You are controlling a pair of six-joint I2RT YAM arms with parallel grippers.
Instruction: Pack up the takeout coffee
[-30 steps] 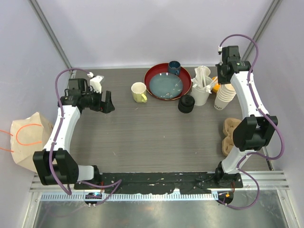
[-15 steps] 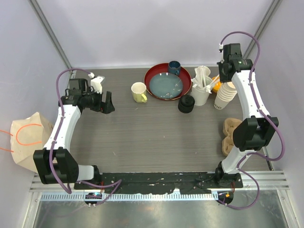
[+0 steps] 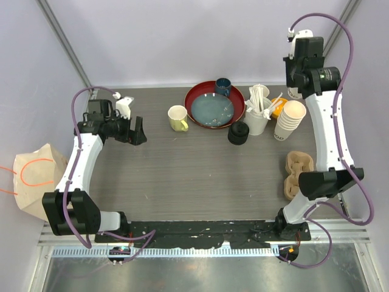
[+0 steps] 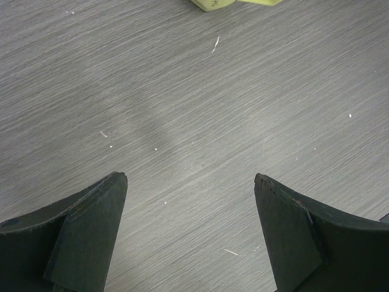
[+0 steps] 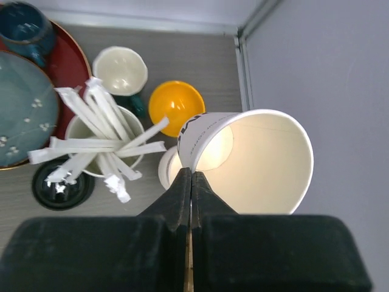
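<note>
At upper right of the overhead view, the tilted cream paper cup (image 3: pixel 293 111) has its rim pinched between the closed fingers of the right gripper (image 5: pixel 191 179), just above the cup stack (image 5: pixel 167 169). The left gripper (image 4: pixel 190 182) gapes wide over the table (image 4: pixel 200 103).

A yellow mug (image 3: pixel 177 117) stands beside a red tray (image 3: pixel 189 104) bearing a blue plate (image 3: pixel 211 109) and dark blue cup (image 3: pixel 223 87).

R end effector (image 5: pixel 191 177) pinched shut on paper cup (image 5: pixel 258 161) rim; arm rose, cup lifted off stack (image 3: pixel 282 131).
</note>
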